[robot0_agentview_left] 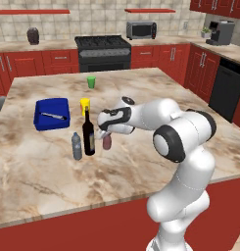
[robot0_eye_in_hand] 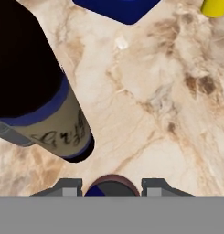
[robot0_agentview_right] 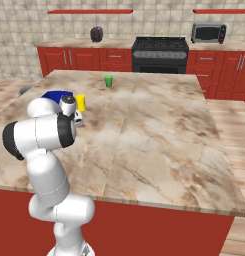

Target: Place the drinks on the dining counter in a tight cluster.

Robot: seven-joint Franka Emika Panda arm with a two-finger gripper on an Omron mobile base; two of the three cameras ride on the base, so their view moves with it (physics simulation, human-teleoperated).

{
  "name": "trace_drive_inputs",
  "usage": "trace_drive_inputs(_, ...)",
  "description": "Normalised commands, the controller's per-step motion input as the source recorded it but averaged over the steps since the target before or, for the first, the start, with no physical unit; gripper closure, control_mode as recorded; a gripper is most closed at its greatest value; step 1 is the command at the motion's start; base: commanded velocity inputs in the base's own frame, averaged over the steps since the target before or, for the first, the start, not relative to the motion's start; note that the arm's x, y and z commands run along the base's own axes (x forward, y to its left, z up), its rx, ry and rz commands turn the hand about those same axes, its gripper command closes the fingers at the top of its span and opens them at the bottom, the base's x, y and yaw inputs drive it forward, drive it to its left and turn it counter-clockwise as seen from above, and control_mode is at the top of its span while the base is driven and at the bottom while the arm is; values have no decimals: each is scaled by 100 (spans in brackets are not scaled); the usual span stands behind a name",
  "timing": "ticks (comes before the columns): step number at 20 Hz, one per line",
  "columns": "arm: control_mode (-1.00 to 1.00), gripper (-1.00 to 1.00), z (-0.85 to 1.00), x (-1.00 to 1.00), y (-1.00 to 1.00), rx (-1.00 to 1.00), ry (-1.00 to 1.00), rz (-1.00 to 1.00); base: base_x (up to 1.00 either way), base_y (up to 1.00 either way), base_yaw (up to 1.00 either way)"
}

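Wine bottle (robot0_agentview_left: 88, 135), grey bottle (robot0_agentview_left: 77, 146), maroon can (robot0_agentview_left: 107, 142) upright, clustered on dining counter (robot0_agentview_left: 156, 98).

The arm reached forward and low, its end effector (robot0_agentview_left: 106, 135) pointed down, fingers (robot0_eye_in_hand: 70, 186) clamped shut.

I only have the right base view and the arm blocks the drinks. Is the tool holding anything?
Observer: Yes. In the hand view the tool is shut on the maroon can.
Operator: Where's the wine bottle?
Observer: Upright on the dining counter, the wine bottle stands just left of the can in the left base view.
Operator: And the plastic bottle?
Observer: The grey plastic bottle stands close on the wine bottle's other side.
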Motion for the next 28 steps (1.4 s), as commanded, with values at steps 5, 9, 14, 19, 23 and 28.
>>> trace_drive_inputs(5,-100,100,-2,-5,3,0,0,0,0,0,0)
trace_drive_inputs(9,-100,100,-6,0,9,0,0,0,0,0,0)
trace_drive_inputs(14,-100,100,-1,-3,7,0,0,0,0,0,0)
trace_drive_inputs(19,-100,100,-17,0,2,0,0,0,0,0,0)
trace_drive_inputs(23,-100,100,-22,0,0,0,0,0,0,0,0)
trace_drive_inputs(28,-100,100,0,0,0,0,0,0,0,0,0)
